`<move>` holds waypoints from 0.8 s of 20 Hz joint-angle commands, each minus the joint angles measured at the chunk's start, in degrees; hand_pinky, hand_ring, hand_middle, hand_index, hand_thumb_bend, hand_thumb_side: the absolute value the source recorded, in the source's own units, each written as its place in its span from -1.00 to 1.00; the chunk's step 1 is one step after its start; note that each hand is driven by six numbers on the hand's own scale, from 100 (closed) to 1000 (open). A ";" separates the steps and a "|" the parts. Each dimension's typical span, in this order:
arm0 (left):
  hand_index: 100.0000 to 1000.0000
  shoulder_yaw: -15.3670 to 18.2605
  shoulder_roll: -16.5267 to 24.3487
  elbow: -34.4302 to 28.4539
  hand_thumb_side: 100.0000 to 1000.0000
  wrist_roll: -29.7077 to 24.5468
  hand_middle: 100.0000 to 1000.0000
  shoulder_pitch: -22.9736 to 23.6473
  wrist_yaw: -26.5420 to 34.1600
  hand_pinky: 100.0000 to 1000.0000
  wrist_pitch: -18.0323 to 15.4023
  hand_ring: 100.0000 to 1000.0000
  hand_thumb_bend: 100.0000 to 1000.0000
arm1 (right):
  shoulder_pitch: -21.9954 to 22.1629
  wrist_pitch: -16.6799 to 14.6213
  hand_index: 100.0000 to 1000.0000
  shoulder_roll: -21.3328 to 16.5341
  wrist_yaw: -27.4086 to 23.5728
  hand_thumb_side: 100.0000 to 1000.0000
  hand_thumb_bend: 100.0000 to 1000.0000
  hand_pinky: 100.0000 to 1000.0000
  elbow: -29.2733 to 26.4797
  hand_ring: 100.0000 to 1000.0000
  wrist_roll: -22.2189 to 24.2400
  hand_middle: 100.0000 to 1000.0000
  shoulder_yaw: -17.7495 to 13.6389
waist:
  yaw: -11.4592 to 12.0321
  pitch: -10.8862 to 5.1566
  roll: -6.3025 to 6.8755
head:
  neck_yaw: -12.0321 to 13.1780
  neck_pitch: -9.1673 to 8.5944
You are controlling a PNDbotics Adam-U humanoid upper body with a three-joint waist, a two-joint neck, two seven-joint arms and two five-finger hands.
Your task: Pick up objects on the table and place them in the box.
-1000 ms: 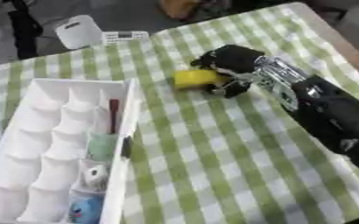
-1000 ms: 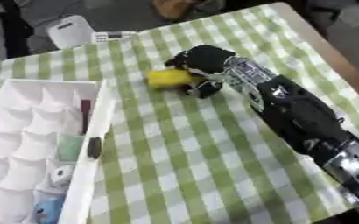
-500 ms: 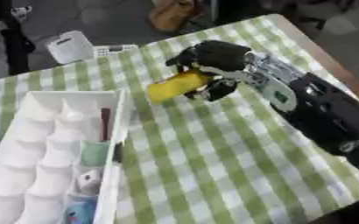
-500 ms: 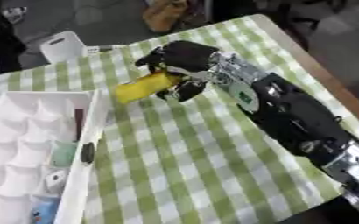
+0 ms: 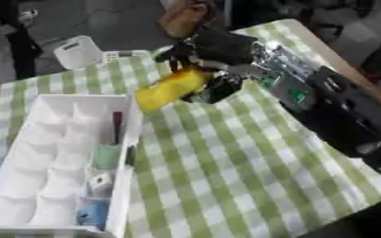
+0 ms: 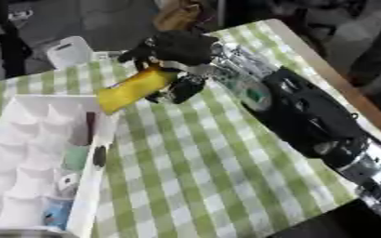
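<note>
Left eye view: a yellow object [image 5: 171, 89] is held aloft by the curled fingers of the right hand [image 5: 214, 51], its long axis slanted down-left toward the white box [image 5: 131, 122], whose right rim lies just beyond its lower end.

The flat tablecloth [image 5: 226, 162] is checked in green and white. The long, moulded plastic box [image 5: 31, 139] with its rows of compartments is white. Within its compartments sit a thin dark red stick [image 5: 116, 128], a pale green cylinder [image 5: 106, 155], a small white and grey roll [image 5: 100, 183] and a blue object [image 5: 92, 211]. The oblong block [image 5: 171, 88] is yellow. The robot's right hand [image 5: 214, 49] is black, its forearm black with silver parts and a small green patch.
</note>
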 commanded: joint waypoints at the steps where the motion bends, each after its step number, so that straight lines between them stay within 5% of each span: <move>1: 0.53 -0.12 0.64 -1.01 0.58 -0.08 0.64 -0.57 -0.07 0.33 0.02 0.28 -1.00 | -1.55 -0.12 0.87 -0.45 -1.39 -1.00 -0.50 -0.03 -1.14 -0.09 0.91 -0.14 -0.01 | 0.36 -2.24 -1.21 | -0.13 0.38; 16: 0.52 -0.98 -0.19 -1.59 0.54 -0.96 0.63 -2.03 0.65 0.32 0.00 0.28 -1.00 | -6.62 -2.00 0.86 4.74 -0.78 -1.00 -0.67 -0.03 5.23 -0.09 5.89 -0.14 3.68 | 5.14 -2.00 -1.92 | -2.32 0.43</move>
